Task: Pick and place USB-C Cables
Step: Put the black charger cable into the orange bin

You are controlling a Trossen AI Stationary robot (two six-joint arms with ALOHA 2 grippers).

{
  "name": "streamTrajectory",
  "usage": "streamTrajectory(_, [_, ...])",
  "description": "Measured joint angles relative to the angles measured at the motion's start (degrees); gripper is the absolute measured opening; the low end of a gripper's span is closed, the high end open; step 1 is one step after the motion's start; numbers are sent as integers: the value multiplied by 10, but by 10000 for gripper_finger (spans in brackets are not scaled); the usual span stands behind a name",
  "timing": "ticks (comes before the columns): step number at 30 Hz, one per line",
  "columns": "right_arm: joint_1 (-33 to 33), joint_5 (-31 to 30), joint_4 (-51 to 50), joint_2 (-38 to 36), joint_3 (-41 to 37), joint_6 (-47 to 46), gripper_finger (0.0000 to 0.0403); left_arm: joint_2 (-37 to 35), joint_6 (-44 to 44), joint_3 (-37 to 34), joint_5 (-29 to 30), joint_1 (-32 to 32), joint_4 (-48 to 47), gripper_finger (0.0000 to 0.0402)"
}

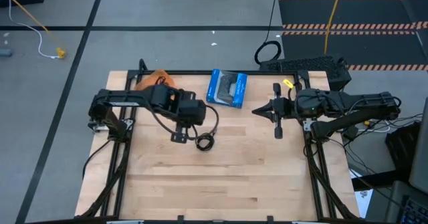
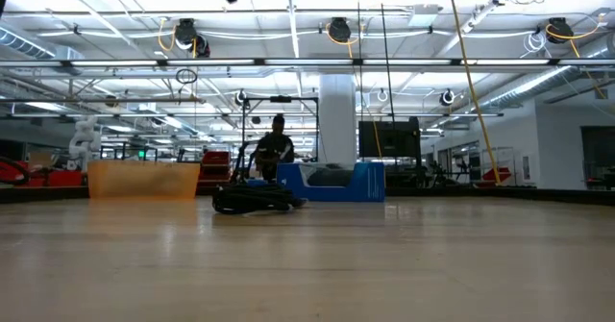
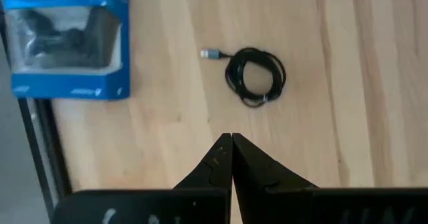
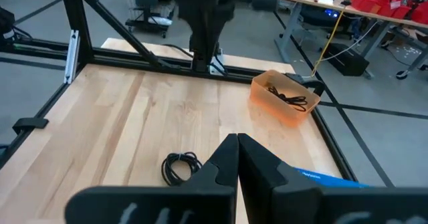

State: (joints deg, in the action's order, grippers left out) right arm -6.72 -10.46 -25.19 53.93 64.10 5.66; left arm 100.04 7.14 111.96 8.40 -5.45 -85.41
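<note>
Cable [image 1: 204,142], coiled black, lies left of centre in the high view, just below the left gripper [image 1: 178,137], whose jaws are pinched shut and empty. Right gripper [image 1: 277,132] waits shut. Next: open, descend, grasp, carry to orange bin [image 4: 283,97].

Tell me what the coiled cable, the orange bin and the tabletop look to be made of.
Coiled cable: matte black rubbery jacket, apparently, with a metallic-looking plug. Orange bin: probably translucent plastic, since a cable inside shows through its wall. Tabletop: light wood, with plank seams and grain visible, low sheen.
</note>
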Motion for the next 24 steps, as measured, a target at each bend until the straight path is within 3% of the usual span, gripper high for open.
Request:
streamTrajectory(10, [0, 0, -10, 0, 0, -4, 0, -13, 28, -242, -34, -3, 249, 6])
streamTrajectory(24, [0, 0, -9, 0, 0, -3, 0, -13, -28, -398, -40, -14, 394, 55])
